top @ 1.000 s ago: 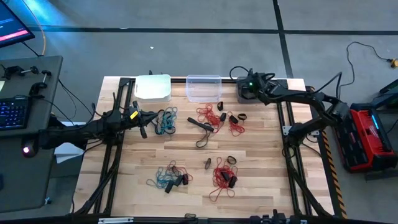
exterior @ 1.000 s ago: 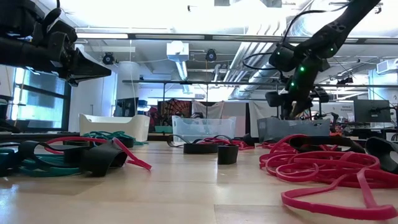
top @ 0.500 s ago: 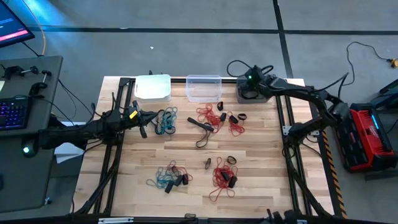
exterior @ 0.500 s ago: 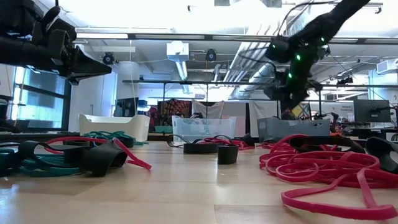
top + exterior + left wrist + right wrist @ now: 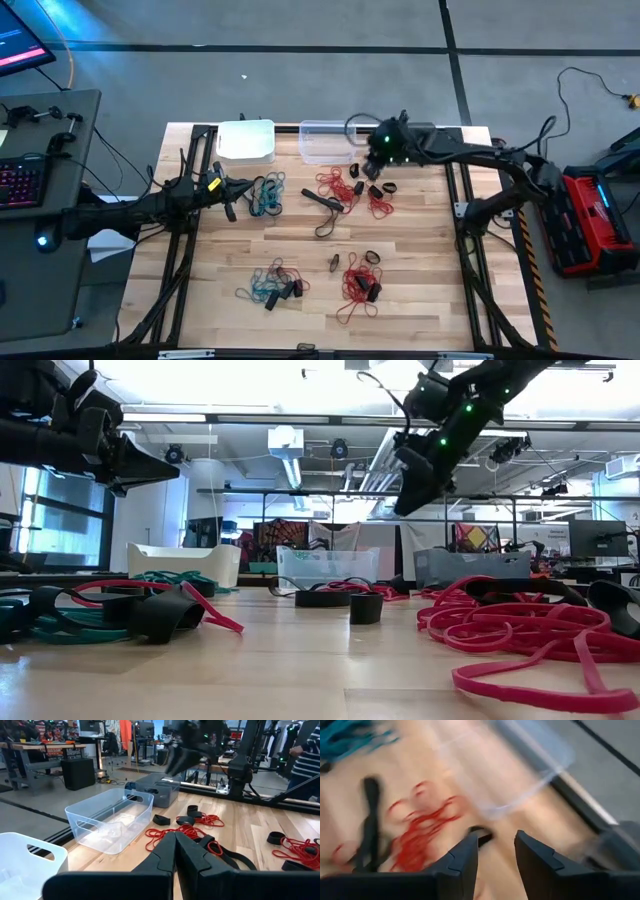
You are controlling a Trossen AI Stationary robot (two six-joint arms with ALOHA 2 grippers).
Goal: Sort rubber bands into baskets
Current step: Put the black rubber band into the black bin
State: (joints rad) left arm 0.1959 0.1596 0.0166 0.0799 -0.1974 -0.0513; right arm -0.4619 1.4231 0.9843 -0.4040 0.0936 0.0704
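Three baskets stand along the table's far edge: white (image 5: 246, 140), clear (image 5: 327, 140), and dark grey (image 5: 470, 567), which my right arm partly covers from above. Rubber bands lie in bunches on the wood: red (image 5: 340, 187) and teal (image 5: 266, 195) far, teal (image 5: 268, 283) and red (image 5: 358, 285) near, with loose black ones (image 5: 382, 188). My right gripper (image 5: 370, 160) hangs open and empty above the far red bunch, tipped down, between the clear and dark grey baskets. Beside the far teal bunch, my left gripper (image 5: 232, 195) is level, shut and empty.
A long black band (image 5: 325, 200) lies in the middle of the table. Black frame rails (image 5: 465, 210) run along both sides of the table. A red case (image 5: 585, 220) stands off the table's right. A person (image 5: 305, 755) stands in the room beyond the table.
My right gripper has risen from over the dark grey basket and swung toward the table's left, rolling about its own line and tipping. It now hangs over the far red bunch, near the clear basket.
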